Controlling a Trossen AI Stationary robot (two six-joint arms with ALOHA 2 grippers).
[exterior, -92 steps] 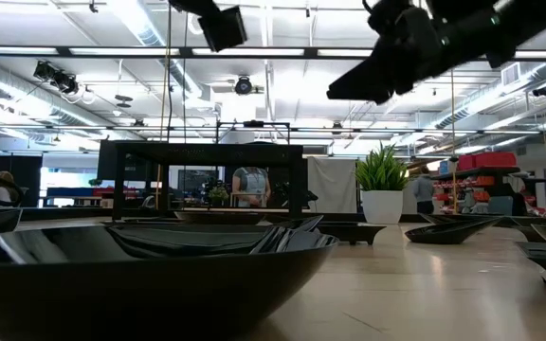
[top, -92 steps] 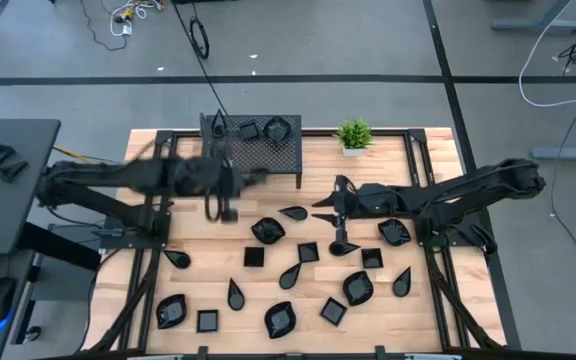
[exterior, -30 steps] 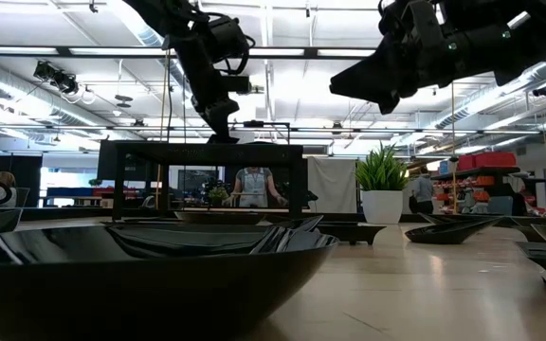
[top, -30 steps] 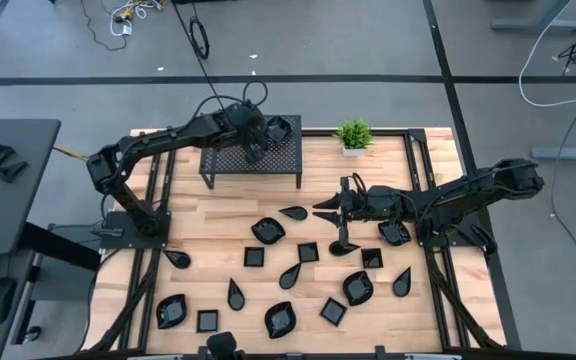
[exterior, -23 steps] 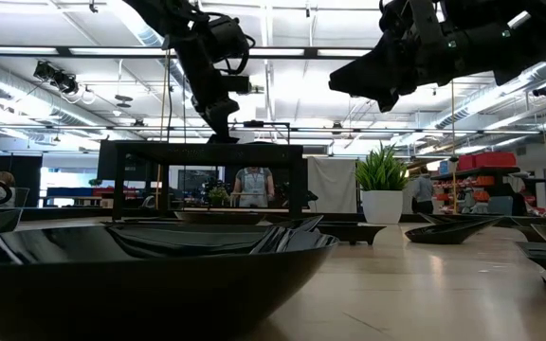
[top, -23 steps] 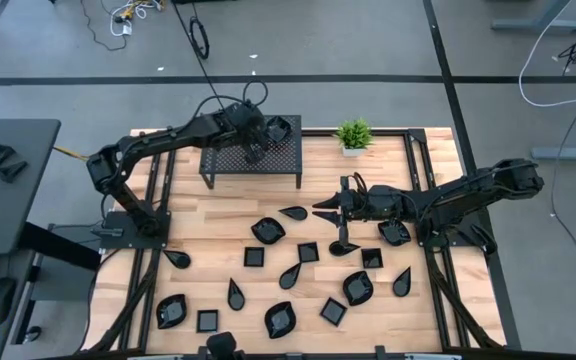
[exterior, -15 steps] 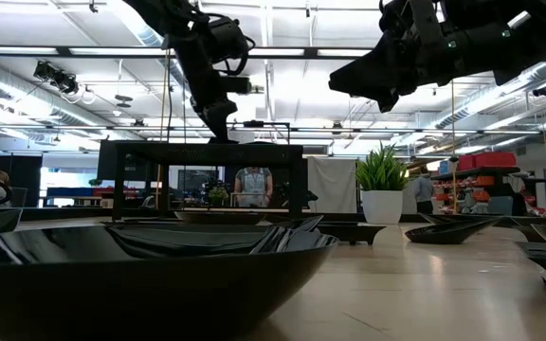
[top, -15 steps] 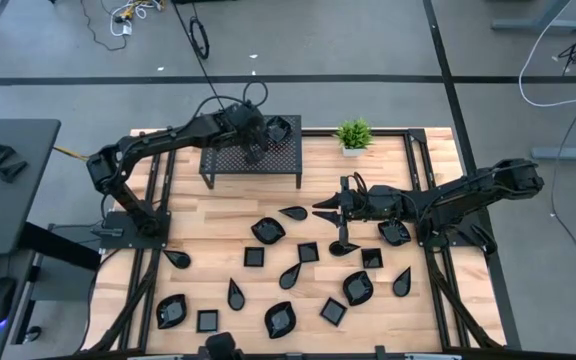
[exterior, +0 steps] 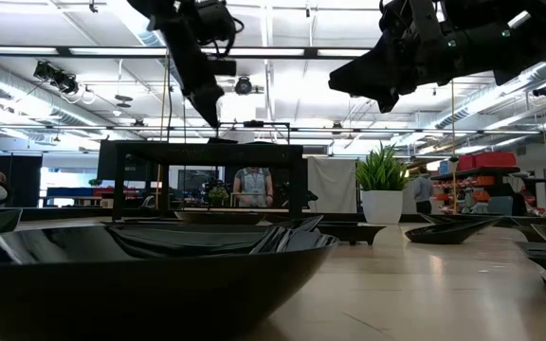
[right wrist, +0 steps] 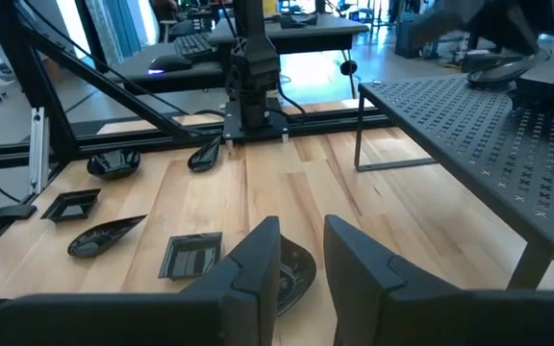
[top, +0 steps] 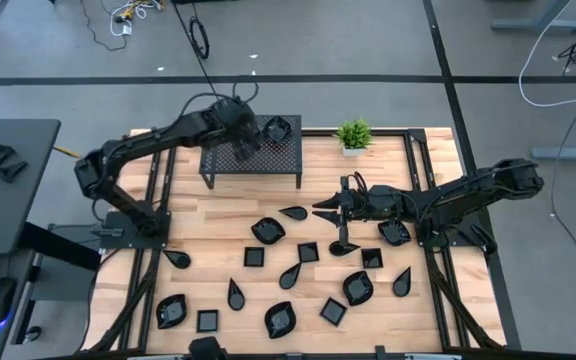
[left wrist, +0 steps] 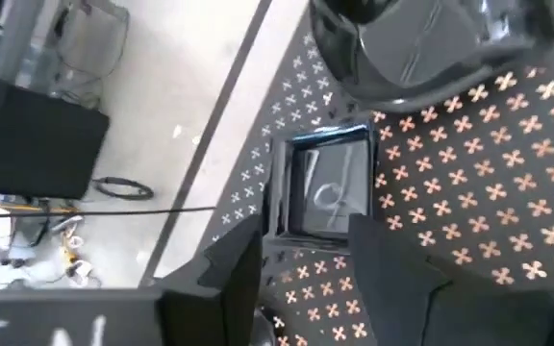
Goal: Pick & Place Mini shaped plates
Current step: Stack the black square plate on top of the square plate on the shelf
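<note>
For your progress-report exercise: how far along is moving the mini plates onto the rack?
Done: a square plate and a wavy-rim plate lie on the mesh rack. In hand: nothing; the left gripper hovers open over the square plate, the right gripper open above the table. Left: many loose plates on the table.

Wooden table (top: 431,308): plates (top: 280,319), rack (top: 278,158), plant (top: 353,134)

A black mesh metal rack (top: 273,158) stands at the far edge of the wooden table (top: 208,240). A small green potted plant (top: 353,135) sits just beside it. A person (exterior: 251,185) shows in the room beyond.
</note>
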